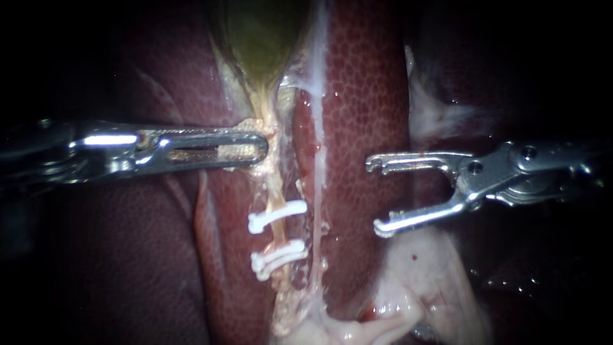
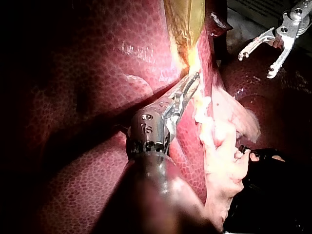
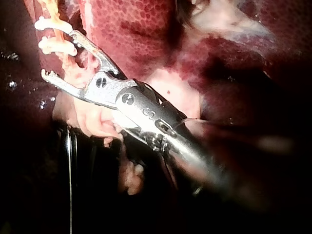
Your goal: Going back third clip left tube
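The left tube [image 1: 276,191] is a pale yellow strand running down from the green gallbladder [image 1: 262,32]. It carries one white clip [image 1: 278,216] and, lower down, two more clips close together [image 1: 278,255]. My left instrument [image 1: 255,148] is shut on the yellowish tissue at the gallbladder's neck, above the clips. My right instrument [image 1: 374,195] sits to the right of the clips, over the liver [image 1: 364,96], jaws wide open and empty. In the right wrist view its open jaws [image 3: 58,53] stand just beside the clips [image 3: 53,46]. The left wrist view shows my left instrument [image 2: 191,82] gripping and my right instrument [image 2: 255,67] open.
A thin whitish strand [image 1: 317,160] runs beside the left tube along the liver's edge. Pale fatty tissue [image 1: 421,281] lies below my right instrument and more of it [image 1: 434,108] above.
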`<action>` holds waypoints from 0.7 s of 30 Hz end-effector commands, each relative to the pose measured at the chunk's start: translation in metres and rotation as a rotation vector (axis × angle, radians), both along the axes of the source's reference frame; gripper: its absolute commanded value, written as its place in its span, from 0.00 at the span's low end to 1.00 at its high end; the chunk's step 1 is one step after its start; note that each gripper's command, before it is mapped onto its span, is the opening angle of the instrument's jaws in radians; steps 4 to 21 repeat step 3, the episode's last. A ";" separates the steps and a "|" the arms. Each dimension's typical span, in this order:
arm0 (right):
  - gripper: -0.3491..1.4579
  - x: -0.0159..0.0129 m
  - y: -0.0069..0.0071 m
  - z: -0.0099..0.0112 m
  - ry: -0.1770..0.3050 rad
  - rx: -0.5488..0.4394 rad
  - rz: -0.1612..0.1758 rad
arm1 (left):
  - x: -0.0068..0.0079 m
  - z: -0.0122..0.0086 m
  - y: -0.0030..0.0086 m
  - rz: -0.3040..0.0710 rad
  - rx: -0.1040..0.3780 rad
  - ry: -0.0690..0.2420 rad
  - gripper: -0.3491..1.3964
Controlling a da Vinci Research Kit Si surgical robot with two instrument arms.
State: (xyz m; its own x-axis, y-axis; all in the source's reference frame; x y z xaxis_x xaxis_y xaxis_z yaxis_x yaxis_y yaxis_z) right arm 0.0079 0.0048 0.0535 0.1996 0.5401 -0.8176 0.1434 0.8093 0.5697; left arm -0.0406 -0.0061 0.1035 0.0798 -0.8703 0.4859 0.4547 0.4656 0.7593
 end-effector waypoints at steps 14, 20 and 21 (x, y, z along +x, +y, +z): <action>0.52 0.0000 0.0000 -0.0001 0.000 0.000 0.000 | 0.0000 0.0000 0.0000 0.000 0.000 -0.001 0.00; 0.52 0.0000 0.0000 -0.0001 0.000 0.000 0.000 | 0.0000 0.0000 0.0000 0.000 0.000 -0.001 0.00; 0.52 0.0000 0.0000 -0.0001 0.000 0.000 0.000 | 0.0000 0.0000 0.0000 0.000 0.000 -0.001 0.00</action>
